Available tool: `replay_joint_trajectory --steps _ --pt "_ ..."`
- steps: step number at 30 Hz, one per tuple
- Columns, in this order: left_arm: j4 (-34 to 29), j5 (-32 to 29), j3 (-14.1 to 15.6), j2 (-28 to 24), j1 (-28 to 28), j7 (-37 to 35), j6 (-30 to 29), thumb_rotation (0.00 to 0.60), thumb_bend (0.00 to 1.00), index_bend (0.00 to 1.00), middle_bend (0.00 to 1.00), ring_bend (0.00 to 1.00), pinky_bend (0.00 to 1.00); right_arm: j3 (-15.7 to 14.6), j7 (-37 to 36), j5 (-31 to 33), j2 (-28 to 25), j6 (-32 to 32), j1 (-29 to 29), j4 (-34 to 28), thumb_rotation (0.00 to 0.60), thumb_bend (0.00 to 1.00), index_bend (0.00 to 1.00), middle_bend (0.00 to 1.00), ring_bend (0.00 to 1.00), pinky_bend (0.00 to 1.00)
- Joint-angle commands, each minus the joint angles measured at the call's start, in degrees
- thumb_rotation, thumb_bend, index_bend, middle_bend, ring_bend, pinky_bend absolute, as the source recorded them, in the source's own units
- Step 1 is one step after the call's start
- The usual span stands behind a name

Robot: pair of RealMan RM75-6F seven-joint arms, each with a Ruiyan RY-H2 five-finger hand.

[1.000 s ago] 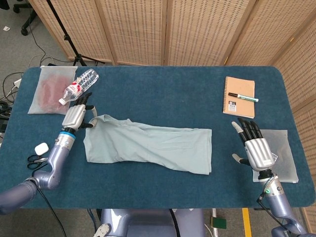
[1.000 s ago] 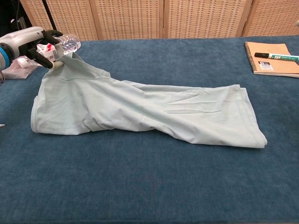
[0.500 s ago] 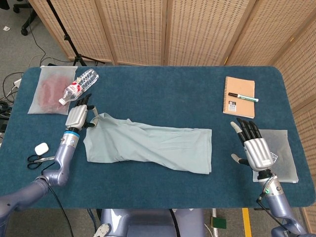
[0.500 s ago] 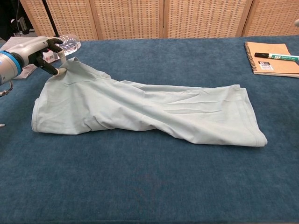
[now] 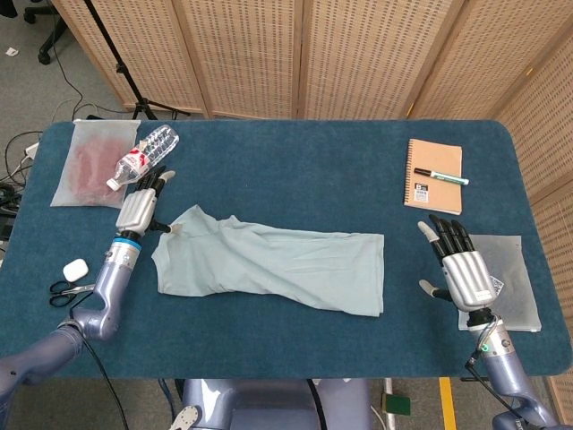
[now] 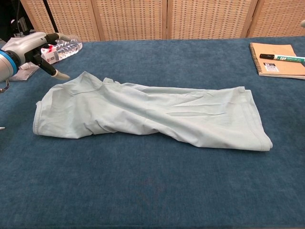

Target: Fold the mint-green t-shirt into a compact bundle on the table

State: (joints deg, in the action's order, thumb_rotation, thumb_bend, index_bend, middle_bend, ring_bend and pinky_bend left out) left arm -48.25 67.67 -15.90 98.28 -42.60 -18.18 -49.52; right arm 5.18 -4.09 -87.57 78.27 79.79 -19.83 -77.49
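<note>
Folded lengthwise only: mint-green t-shirt (image 5: 269, 264) lies as a long band on the counter (image 5: 295, 170) (crosswise folds left). Left hand (image 5: 139, 210) beside its corner, right hand (image 5: 461, 269) well apart, both with fingers wide, holding nothing.

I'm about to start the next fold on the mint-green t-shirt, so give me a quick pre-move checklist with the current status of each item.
1. Left robot hand free of the cloth: ok, fingers apart, just off the shirt's far-left corner.
2. Right robot hand free: ok, open, palm down, clear of the shirt.
3. Mint-green t-shirt lying flat: ok, in a long band with some wrinkles.
4. Fold path clear: ok, notebook and marker lie far right.
5. Water bottle clearance: not ok, it lies close behind the left robot hand.
6. Layers aligned underneath: cannot tell.
</note>
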Motion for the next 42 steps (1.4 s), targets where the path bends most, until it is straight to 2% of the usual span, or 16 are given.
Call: replay_joint_trajectory --steps 1,3,4,7,11,14,20,24,42 --pt "-2.2 3.6 1.4 -2.0 0.7 -2.4 -2.2 0.600 0.00 0.00 0.00 0.00 0.00 -0.1 0.2 0.0 0.0 -0.1 0.1 -0.1 0.600 0.00 0.00 0.00 0.00 0.02" --pt "-3.6 8.1 3.5 -4.1 1.4 -5.4 -5.0 0.600 0.00 0.00 0.00 0.00 0.00 0.0 0.2 -0.1 -0.1 -0.1 0.1 -0.1 0.600 0.00 0.00 0.00 0.00 0.02" --pt "-3.9 12.0 5.5 -5.7 2.0 -7.5 -7.5 0.600 0.00 0.00 0.00 0.00 0.00 0.0 0.2 -0.2 -0.1 -0.1 0.1 -0.2 0.600 0.00 0.00 0.00 0.00 0.02" --pt "-1.8 19.4 10.4 -8.5 3.7 -11.8 -13.1 0.600 0.02 0.02 0.00 0.00 0.00 0.0 0.1 -0.3 -0.2 0.1 0.3 -0.4 0.600 0.00 0.00 0.00 0.00 0.02" --pt "3.1 22.8 13.9 -9.5 4.8 -13.9 -14.9 0.600 0.10 0.23 0.00 0.00 0.00 0.1 -0.2 -0.3 -0.3 -0.1 0.3 -0.6 0.600 0.00 0.00 0.00 0.00 0.02" --pt "6.6 23.6 15.5 -8.8 5.0 -14.6 -13.8 0.600 0.11 0.29 0.00 0.00 0.00 0.1 -0.1 -0.5 -0.4 0.0 0.3 -0.9 0.600 0.00 0.00 0.00 0.00 0.02" --pt "13.3 25.6 18.1 -6.1 5.1 -14.9 -13.5 0.600 0.14 0.38 0.00 0.00 0.00 0.1 0.1 -0.6 -0.3 -0.1 0.4 -0.9 0.600 0.00 0.00 0.00 0.00 0.02" --pt "16.6 26.9 19.6 -4.9 5.2 -14.4 -13.9 0.600 0.16 0.40 0.00 0.00 0.00 0.4 -0.1 -0.2 -0.3 -0.3 0.4 -0.7 0.600 0.00 0.00 0.00 0.00 0.02" --pt "21.0 29.1 22.3 -2.0 4.3 -13.4 -13.7 0.600 0.16 0.40 0.00 0.00 0.00 0.6 0.1 0.1 0.0 -0.7 0.5 0.0 0.600 0.00 0.00 0.00 0.00 0.02"
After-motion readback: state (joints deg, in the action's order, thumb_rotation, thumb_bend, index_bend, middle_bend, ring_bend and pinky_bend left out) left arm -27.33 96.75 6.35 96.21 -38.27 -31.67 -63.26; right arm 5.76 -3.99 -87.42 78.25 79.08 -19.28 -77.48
